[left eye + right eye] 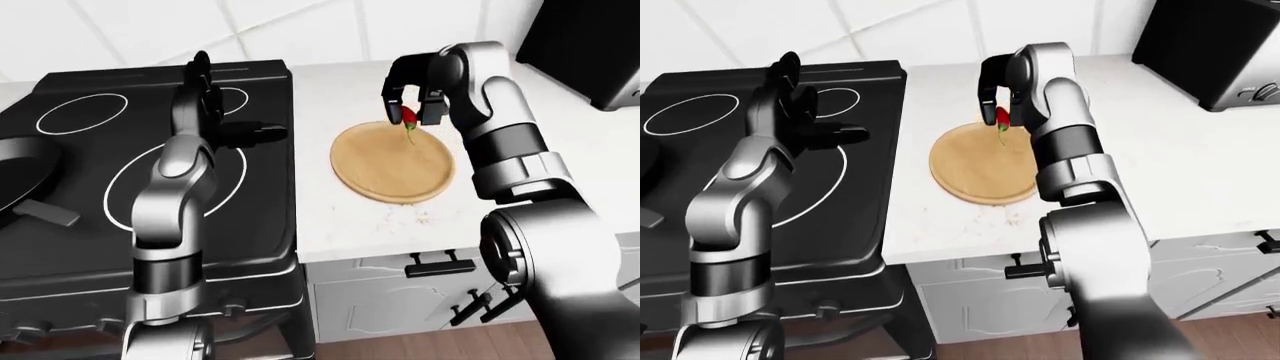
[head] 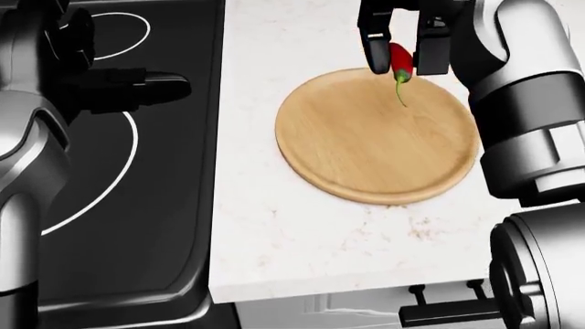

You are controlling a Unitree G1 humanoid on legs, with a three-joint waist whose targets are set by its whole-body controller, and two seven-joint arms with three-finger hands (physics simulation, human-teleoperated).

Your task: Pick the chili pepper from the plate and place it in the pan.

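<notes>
A red chili pepper (image 2: 400, 60) with a green stem hangs between the fingers of my right hand (image 2: 400, 49), lifted a little above the top edge of the round wooden plate (image 2: 365, 147) on the white counter. My right hand is shut on the pepper. The dark pan (image 1: 20, 174) sits at the left edge of the black stove in the left-eye view, only partly in view. My left hand (image 1: 215, 112) is open and empty, raised over the stove's middle, well left of the plate.
The black stove (image 1: 130, 225) with white burner rings fills the left side. A black appliance (image 1: 1210, 45) stands at the counter's top right. White cabinet drawers with dark handles (image 1: 440, 262) lie below the counter edge.
</notes>
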